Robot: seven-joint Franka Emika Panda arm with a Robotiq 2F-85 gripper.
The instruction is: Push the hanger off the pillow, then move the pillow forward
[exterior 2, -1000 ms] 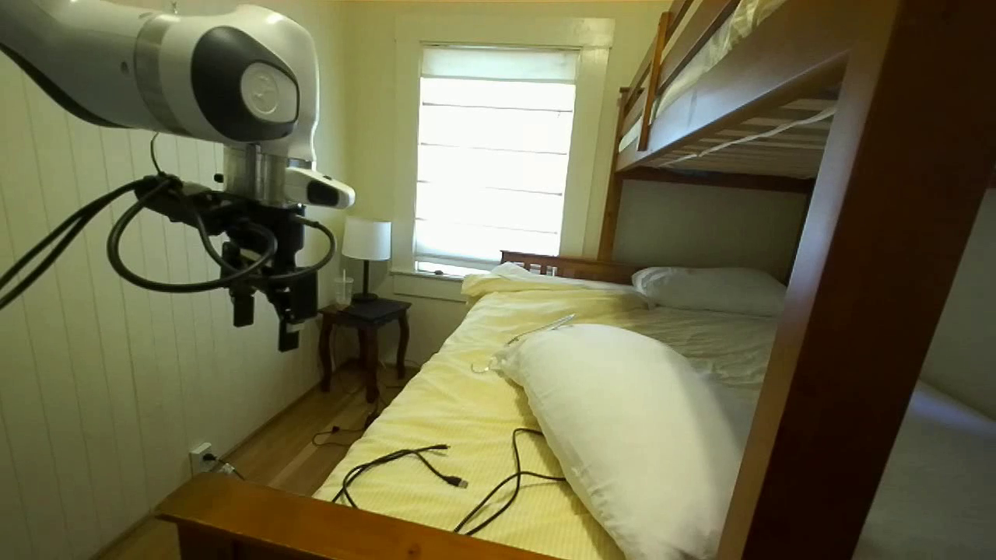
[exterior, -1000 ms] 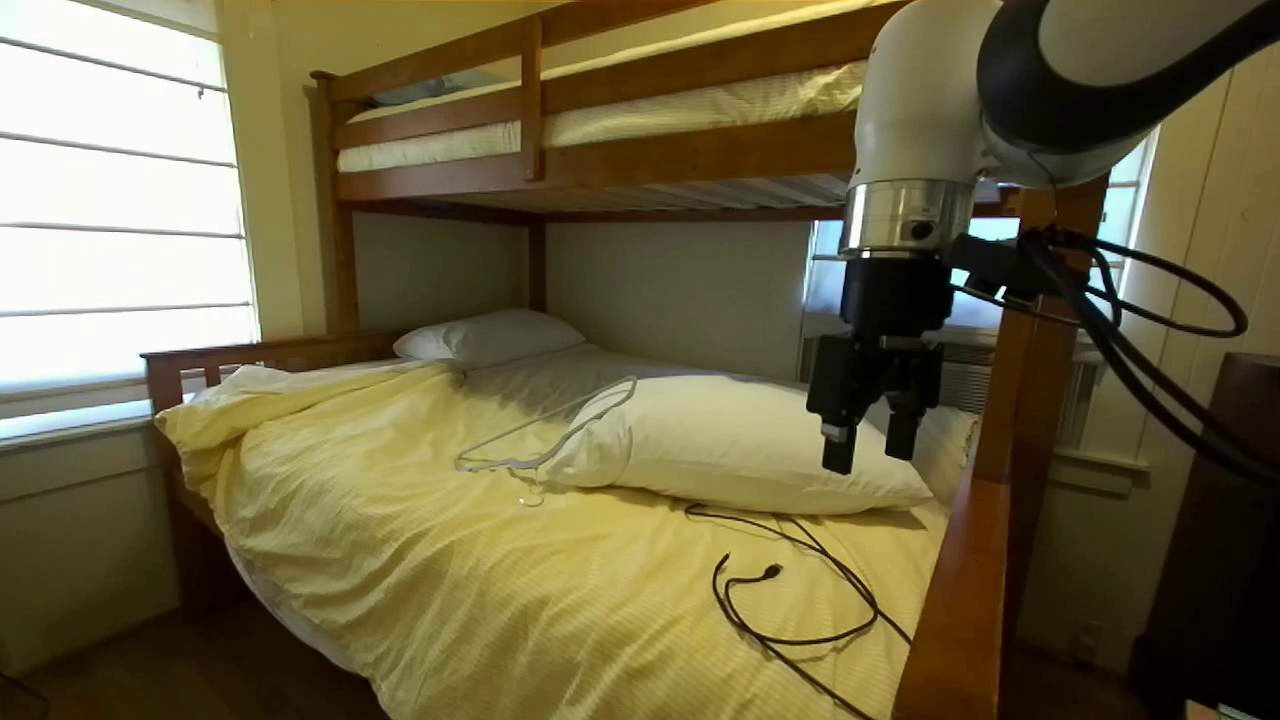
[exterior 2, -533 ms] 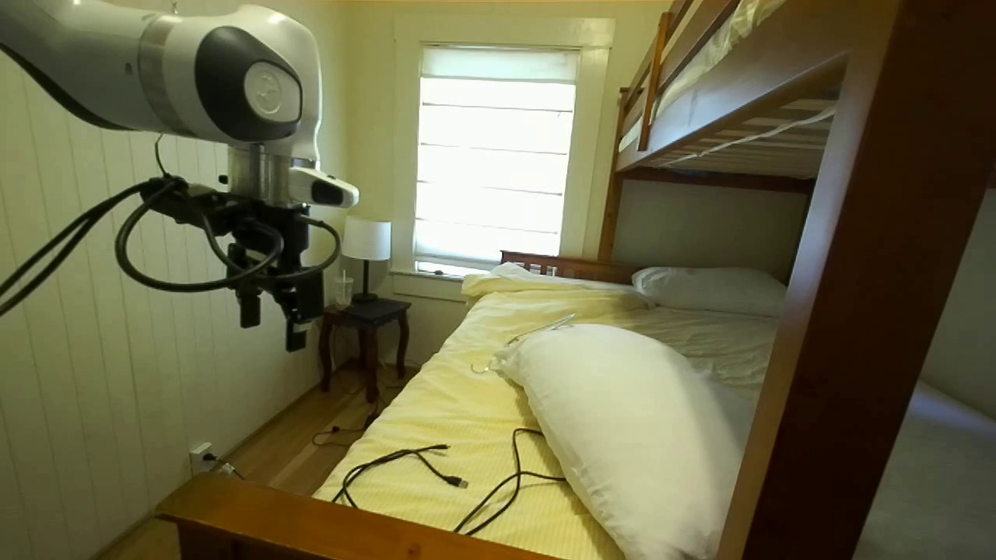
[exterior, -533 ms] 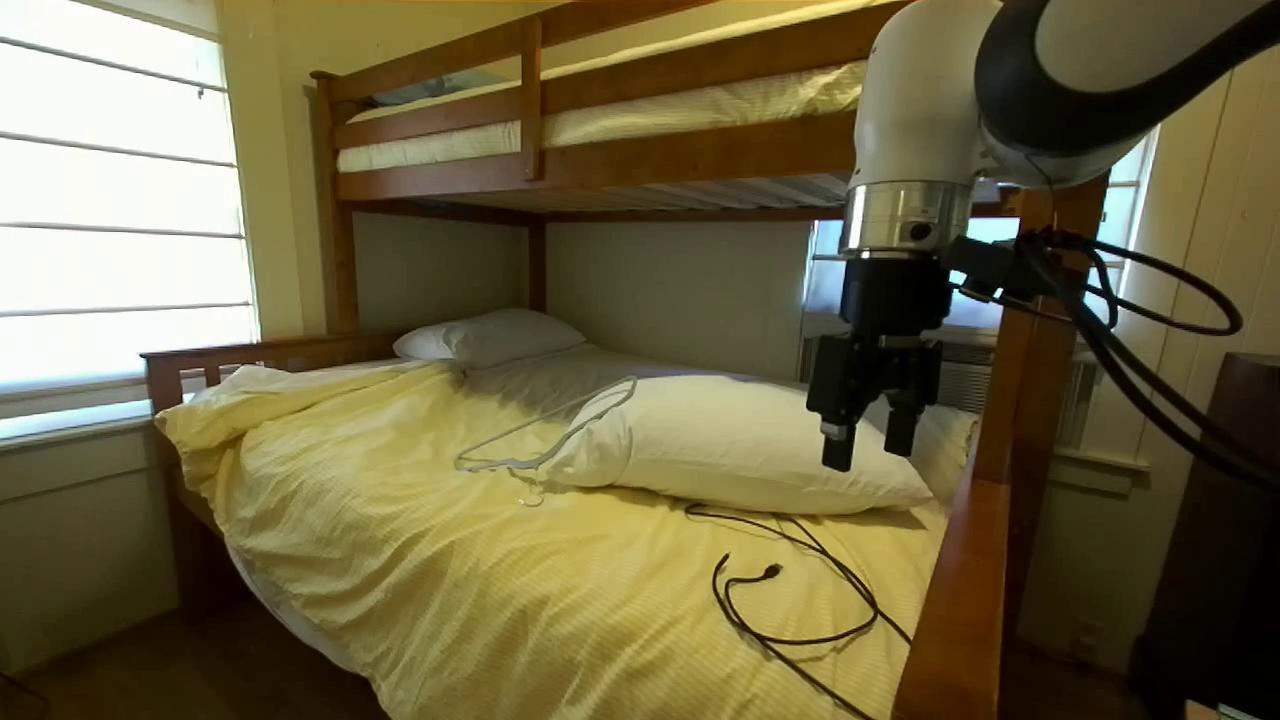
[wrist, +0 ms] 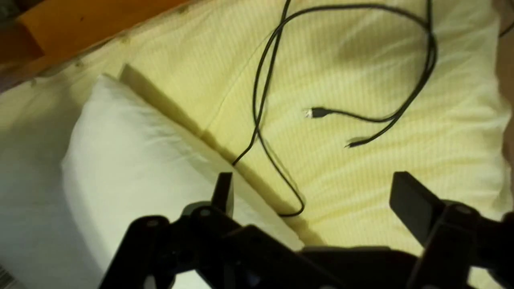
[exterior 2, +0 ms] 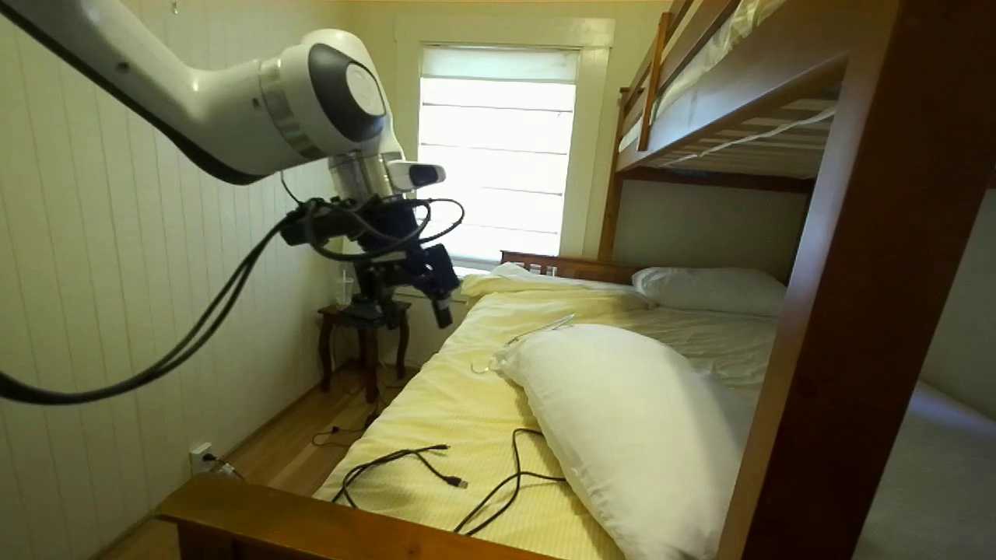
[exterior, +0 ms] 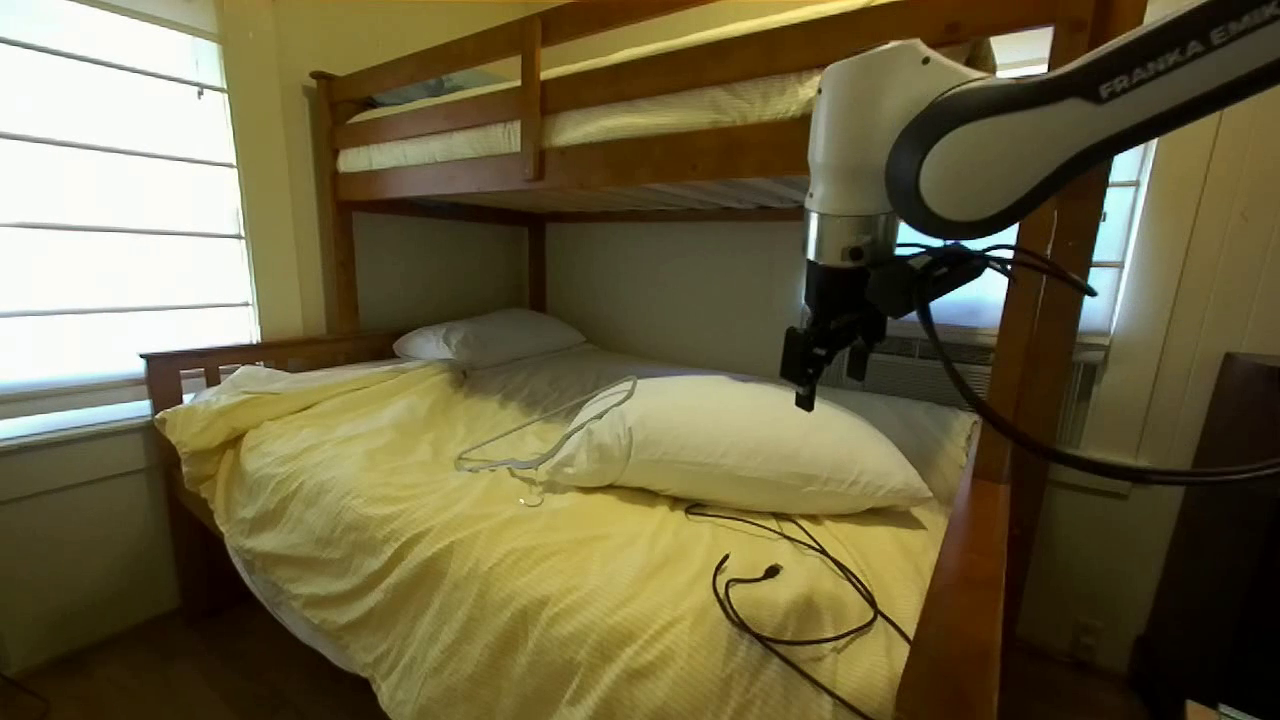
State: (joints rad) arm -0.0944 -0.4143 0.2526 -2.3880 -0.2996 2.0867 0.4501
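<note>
The plump cream pillow (exterior: 740,440) lies on the yellow bed cover; it also shows in an exterior view (exterior 2: 622,420) and in the wrist view (wrist: 140,172). The thin grey wire hanger (exterior: 510,464) leans on the pillow's far-left end, one side up on it and its hook down on the cover. It shows edge-on in an exterior view (exterior 2: 538,329) and is out of the wrist view. My gripper (exterior: 832,385) hangs in the air above the bed side, apart from pillow and hanger. It is open and empty, fingers wide apart in the wrist view (wrist: 313,186).
A looping black cable (wrist: 320,112) lies on the cover beside the pillow. A wooden bed rail (exterior: 960,590) and a thick post (exterior 2: 825,311) stand near the pillow's near end. The upper bunk hangs overhead. A flatter grey-white pillow (exterior: 500,338) lies at the far end.
The arm has swung in over the bed, leftward in one exterior view and rightward in the other, and the gripper has tilted. Hanger and pillow have not moved.
</note>
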